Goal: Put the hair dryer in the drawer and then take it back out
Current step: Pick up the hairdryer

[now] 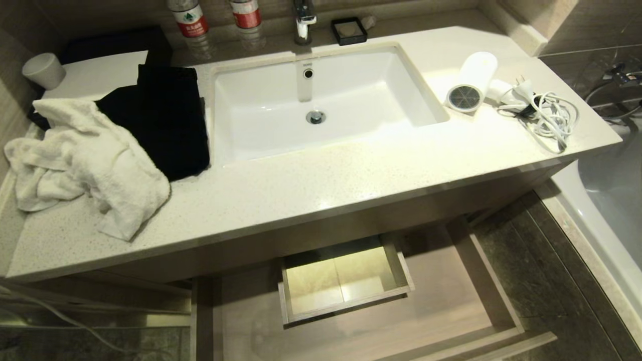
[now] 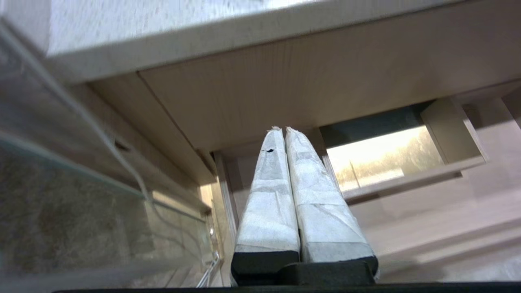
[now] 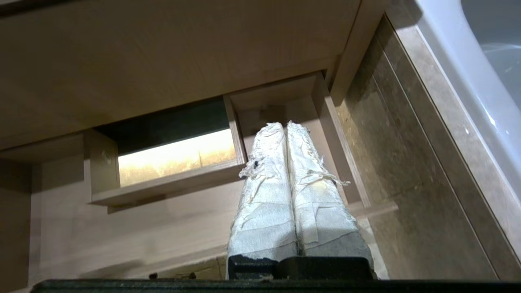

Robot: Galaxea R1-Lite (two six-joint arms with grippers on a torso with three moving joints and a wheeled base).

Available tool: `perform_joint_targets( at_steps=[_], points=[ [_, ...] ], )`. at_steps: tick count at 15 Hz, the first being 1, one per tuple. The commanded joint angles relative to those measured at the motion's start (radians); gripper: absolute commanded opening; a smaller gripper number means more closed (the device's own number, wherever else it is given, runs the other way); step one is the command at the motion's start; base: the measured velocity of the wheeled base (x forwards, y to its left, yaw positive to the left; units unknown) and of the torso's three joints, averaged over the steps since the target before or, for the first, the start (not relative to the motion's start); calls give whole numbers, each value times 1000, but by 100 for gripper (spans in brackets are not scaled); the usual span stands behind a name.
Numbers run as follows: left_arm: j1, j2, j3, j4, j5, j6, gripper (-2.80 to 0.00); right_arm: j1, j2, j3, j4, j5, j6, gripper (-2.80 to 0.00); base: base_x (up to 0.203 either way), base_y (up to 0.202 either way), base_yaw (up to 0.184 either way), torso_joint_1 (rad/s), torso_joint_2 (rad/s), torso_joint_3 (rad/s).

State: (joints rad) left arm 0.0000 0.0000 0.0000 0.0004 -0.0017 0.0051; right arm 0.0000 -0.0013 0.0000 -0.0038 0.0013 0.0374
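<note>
Your hair dryer (image 1: pixel 471 80) lies on its side on the countertop (image 1: pixel 326 175), to the right of the sink (image 1: pixel 321 95), with its dark grille facing the near edge and its coiled cord (image 1: pixel 549 120) and plug heaped just beside it on the far-right corner. It is right beside the basin, but a grasp from above or from the near side looks open to you, though the loose cord will likely drag along.

Below the counter, the drawer (image 1: pixel 491 281) stands pulled out toward you, its boxed cut-out (image 1: pixel 346 278) showing in the middle. That leaves floor space to either side, and the right half sits nearest the dryer, which looks like the natural drop spot.

Neither arm shows in the head view. In the wrist views, your left gripper (image 2: pixel 283 130) and right gripper (image 3: pixel 285 125) both hang low in front of the open drawer, padded fingers pressed together and gripping nothing.

A white towel (image 1: pixel 85 160) and a black cloth (image 1: pixel 165 115) lie at the left, away from your working path. Nothing of the task looks done yet; reaching up for the dryer comes first.
</note>
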Motion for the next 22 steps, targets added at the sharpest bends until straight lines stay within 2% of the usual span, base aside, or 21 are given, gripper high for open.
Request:
perform_joint_targets(
  at_steps=[1,16,22],
  points=[
    [0,0,0,0,0,-1,-280,0,-2,2,-4,0,-1,-280,0,0,0,348,-181,170],
    [0,0,0,0,0,-1,-280,0,-2,2,4,-6,4,-280,0,0,0,387,-305,83],
    [0,0,0,0,0,-1,-280,0,-2,2,4,-3,1,-280,0,0,0,109,-107,3]
  ],
)
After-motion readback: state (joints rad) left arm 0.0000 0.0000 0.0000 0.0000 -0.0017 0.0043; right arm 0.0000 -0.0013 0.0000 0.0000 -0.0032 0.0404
